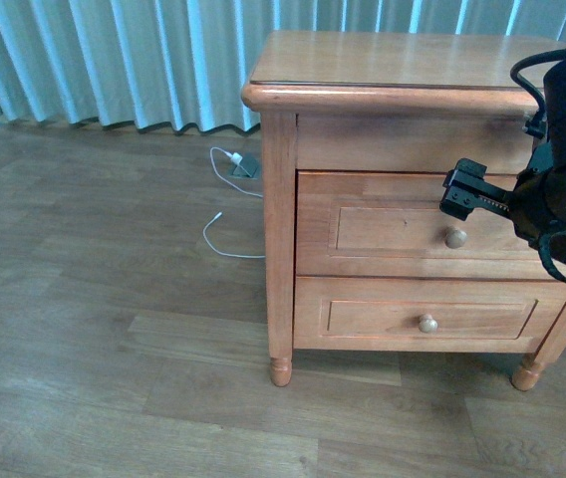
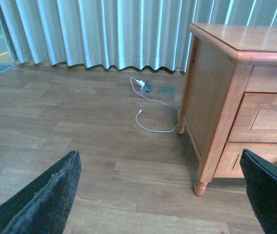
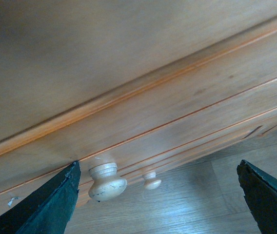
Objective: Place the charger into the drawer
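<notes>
Two closed drawers, upper drawer (image 1: 403, 227) knob (image 1: 455, 238) beside wide-open right tool (image 1: 459, 194), left tool (image 2: 163, 195) wide.

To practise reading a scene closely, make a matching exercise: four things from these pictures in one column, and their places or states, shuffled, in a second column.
Things
1. upper drawer
2. white cable
3. right gripper
4. lower knob

Places or states
A. lying on the floor beside the cabinet, near the curtain
B. jaws open, close to the upper knob
C. shut, flush with the cabinet front
D. on the shorter drawer, nearest the floor

Pairs: 1-C, 2-A, 3-B, 4-D
</notes>
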